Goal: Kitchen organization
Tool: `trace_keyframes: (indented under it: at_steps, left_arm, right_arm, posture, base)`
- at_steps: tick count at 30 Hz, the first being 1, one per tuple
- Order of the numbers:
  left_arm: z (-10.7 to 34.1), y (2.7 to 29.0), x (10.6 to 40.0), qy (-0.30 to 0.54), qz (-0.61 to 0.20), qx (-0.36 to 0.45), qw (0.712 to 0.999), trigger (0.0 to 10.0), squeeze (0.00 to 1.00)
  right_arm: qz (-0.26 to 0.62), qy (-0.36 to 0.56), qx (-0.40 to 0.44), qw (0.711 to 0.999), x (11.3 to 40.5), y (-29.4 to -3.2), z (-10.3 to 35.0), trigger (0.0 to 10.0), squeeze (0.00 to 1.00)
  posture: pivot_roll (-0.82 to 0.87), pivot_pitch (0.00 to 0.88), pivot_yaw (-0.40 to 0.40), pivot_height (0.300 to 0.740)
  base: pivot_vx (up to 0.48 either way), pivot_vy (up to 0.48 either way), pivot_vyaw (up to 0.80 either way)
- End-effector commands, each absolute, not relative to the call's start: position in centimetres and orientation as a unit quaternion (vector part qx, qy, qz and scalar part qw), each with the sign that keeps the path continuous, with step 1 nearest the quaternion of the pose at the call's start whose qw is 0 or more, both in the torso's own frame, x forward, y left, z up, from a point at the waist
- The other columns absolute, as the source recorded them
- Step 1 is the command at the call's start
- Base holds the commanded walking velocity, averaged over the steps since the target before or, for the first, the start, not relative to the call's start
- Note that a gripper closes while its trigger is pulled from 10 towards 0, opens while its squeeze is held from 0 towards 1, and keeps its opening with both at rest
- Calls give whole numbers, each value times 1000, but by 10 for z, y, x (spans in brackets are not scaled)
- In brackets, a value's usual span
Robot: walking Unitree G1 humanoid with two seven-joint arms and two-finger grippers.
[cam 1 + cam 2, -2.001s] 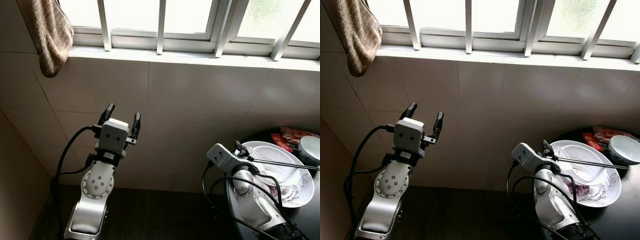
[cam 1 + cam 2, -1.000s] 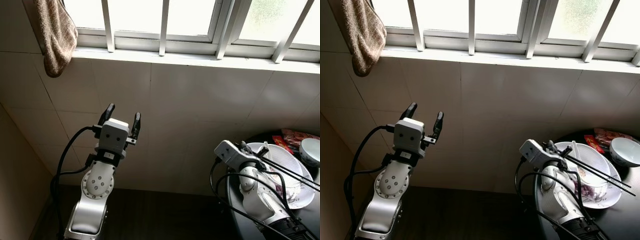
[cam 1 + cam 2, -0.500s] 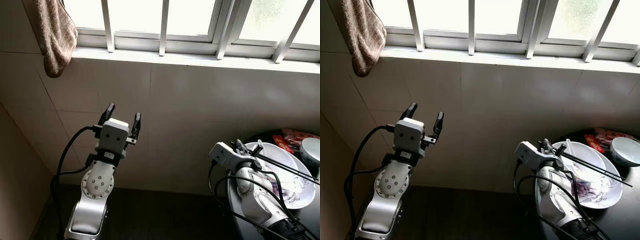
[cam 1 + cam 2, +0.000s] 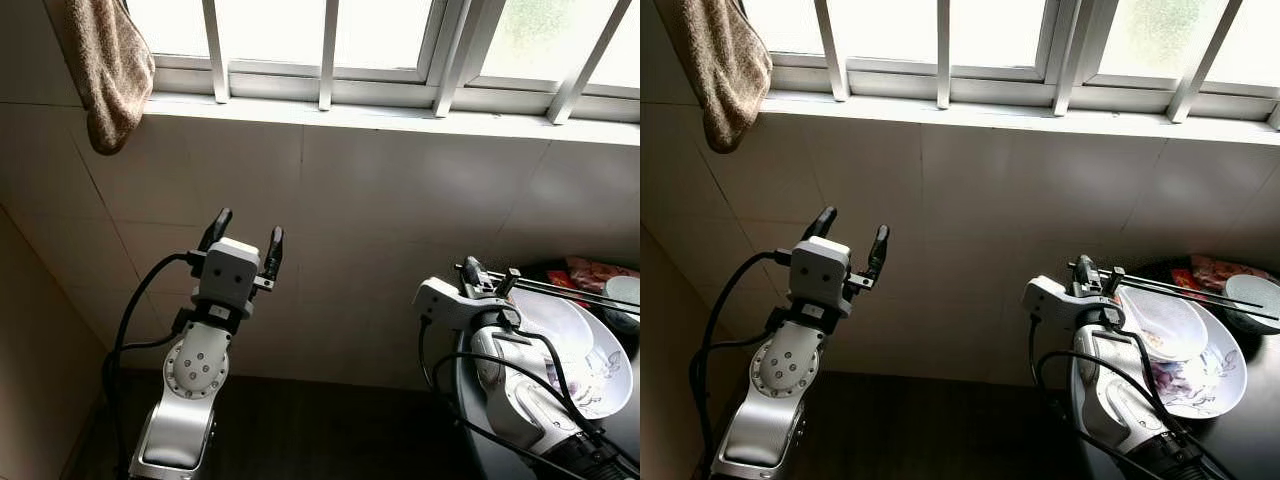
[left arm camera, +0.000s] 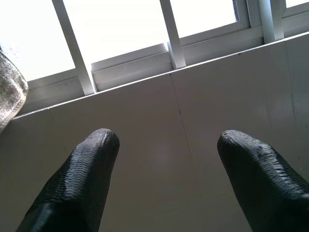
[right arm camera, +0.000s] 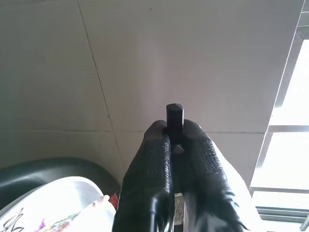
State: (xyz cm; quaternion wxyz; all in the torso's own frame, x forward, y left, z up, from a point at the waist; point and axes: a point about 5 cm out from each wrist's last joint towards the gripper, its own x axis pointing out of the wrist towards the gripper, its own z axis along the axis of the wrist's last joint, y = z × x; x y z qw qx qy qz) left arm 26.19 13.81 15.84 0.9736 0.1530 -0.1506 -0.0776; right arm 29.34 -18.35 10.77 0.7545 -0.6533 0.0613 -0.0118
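While the right claw [image 4: 1097, 277] clamps a pair of dark chopsticks [image 4: 1200, 293] between its closed fingers, the sticks run out level from it toward the right, passing above a white spoon-shaped dish [image 4: 1167, 322] and the large flowered plate [image 4: 1215, 375] beneath it. In the right wrist view the two black fingertips [image 6: 154, 159] press together with the square end of the chopsticks [image 6: 174, 117] poking out between them, and part of the flowered plate [image 6: 53, 205] shows below. The plate sits near the left edge of a dark round bench [image 4: 1245, 440], with the spoon-shaped dish resting in it. Just beyond the plate, toward the far right edge of the bench, stands a small pale bowl [image 4: 1256, 298], and a red packet [image 4: 1210, 270] lies behind it against the wall.

Well apart to the left, the left claw [image 4: 243, 242] is raised in the air with its fingers spread wide and nothing between them; in the left wrist view both fingertips [image 5: 96, 154] point up at the tiled wall [image 5: 193, 125] and the barred window [image 5: 120, 34].

A white-framed window [image 4: 1060, 50] runs along the top of the wall above a sill, and a brown towel [image 4: 725, 65] hangs at its left end.
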Motion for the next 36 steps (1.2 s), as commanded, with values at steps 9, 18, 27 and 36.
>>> trace_keyframes:
  at_steps: [9, 18, 27, 36]
  left_arm:
    - [154, 134, 262, -139, -85, 153, 975, 10000, 0]
    - [154, 134, 262, -141, -85, 152, 975, 10000, 0]
    - [154, 133, 262, -141, -86, 153, 974, 10000, 0]
    - [155, 134, 263, -141, -85, 155, 974, 10000, 0]
  right_arm:
    - [-19, -36, -642, 766, 300, -162, 134, 0, 0]
    - [29, -109, -562, 819, 294, -131, 147, 0, 0]
    - [76, -83, -358, 927, 289, -113, 150, 0, 0]
    - [73, -49, -156, 984, 294, -120, 153, 0, 0]
  posture:
    - [50, 0, -67, 740]
    - [51, 0, -66, 740]
    - [52, 0, -63, 740]
    - [55, 0, -63, 740]
  base:
    - [0, 0, 267]
    - [0, 0, 800]
    - [0, 0, 800]
    - [0, 0, 800]
